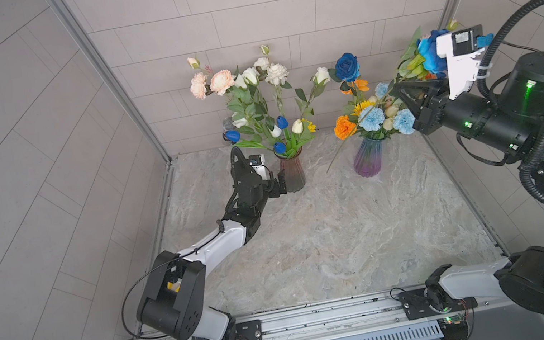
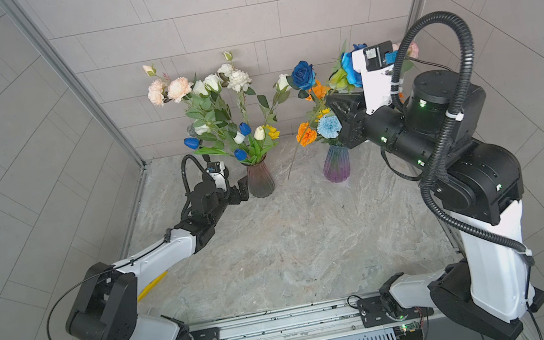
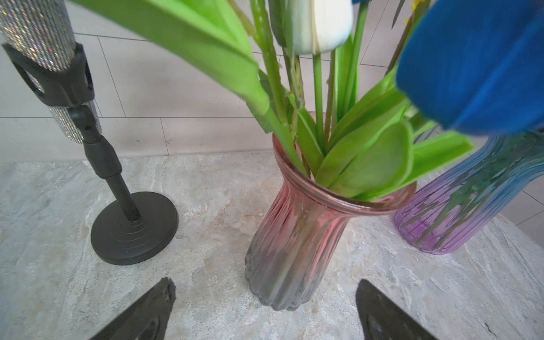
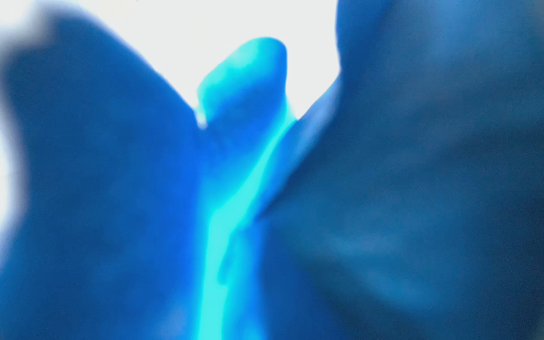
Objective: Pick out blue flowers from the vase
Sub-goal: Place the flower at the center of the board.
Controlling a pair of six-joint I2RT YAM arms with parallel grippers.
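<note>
My right gripper (image 1: 398, 90) is raised beside the bouquet in the purple vase (image 1: 369, 161) and is shut on the green stem of a blue rose (image 1: 429, 54). The stem slants down, and its free end hangs outside that vase. Blurred blue rose petals (image 4: 117, 176) fill the right wrist view. A second blue rose (image 1: 347, 67) and pale blue carnations (image 1: 371, 118) stand in the purple vase. The pink vase (image 1: 293, 174) holds three dark blue tulips (image 1: 282, 122). My left gripper (image 3: 265, 284) is open, low at the pink vase's (image 3: 294, 241) base, not touching it.
White, pink, orange and yellow blooms share both vases. A glittery microphone on a black round stand (image 3: 132, 229) stands left of the pink vase near the back wall. Metal frame posts mark the back corners. The marble tabletop (image 1: 313, 239) stretches toward the front rail.
</note>
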